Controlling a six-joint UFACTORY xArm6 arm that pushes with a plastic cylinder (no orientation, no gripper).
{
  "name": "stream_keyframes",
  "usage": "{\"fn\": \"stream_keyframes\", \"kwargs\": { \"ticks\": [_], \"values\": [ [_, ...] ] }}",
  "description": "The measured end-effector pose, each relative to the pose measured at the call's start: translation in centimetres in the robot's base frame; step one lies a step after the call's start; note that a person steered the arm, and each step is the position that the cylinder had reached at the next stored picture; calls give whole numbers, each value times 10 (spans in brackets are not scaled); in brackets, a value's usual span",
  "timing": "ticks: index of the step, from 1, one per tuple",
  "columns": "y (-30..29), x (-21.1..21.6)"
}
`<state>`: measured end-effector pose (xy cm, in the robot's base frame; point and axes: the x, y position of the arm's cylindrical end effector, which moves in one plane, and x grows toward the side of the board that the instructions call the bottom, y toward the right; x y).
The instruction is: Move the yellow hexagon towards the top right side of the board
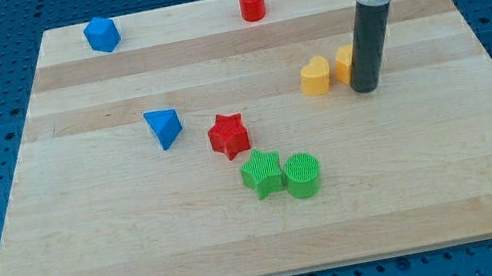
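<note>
The yellow hexagon lies on the wooden board's right half, partly hidden behind my dark rod. My tip rests on the board right against the hexagon's lower right side. A yellow heart-shaped block sits just to the hexagon's left, almost touching it.
A red star lies near the board's middle, with a green star and a green cylinder side by side below it. A blue triangle is at the left of centre. A blue block and a red cylinder stand near the top edge.
</note>
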<state>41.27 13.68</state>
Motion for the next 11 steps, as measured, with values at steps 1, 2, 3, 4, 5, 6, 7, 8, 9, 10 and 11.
{"fn": "stream_keyframes", "kwargs": {
  "ticks": [1, 2, 3, 4, 5, 6, 7, 8, 9, 10, 11],
  "values": [
    [-3, -17],
    [-23, -20],
    [-50, -20],
    [-60, -20],
    [-43, -21],
    [-20, -34],
    [-16, -57],
    [-16, -76],
    [-15, -85],
    [-2, -85],
    [13, -82]
  ]
}}
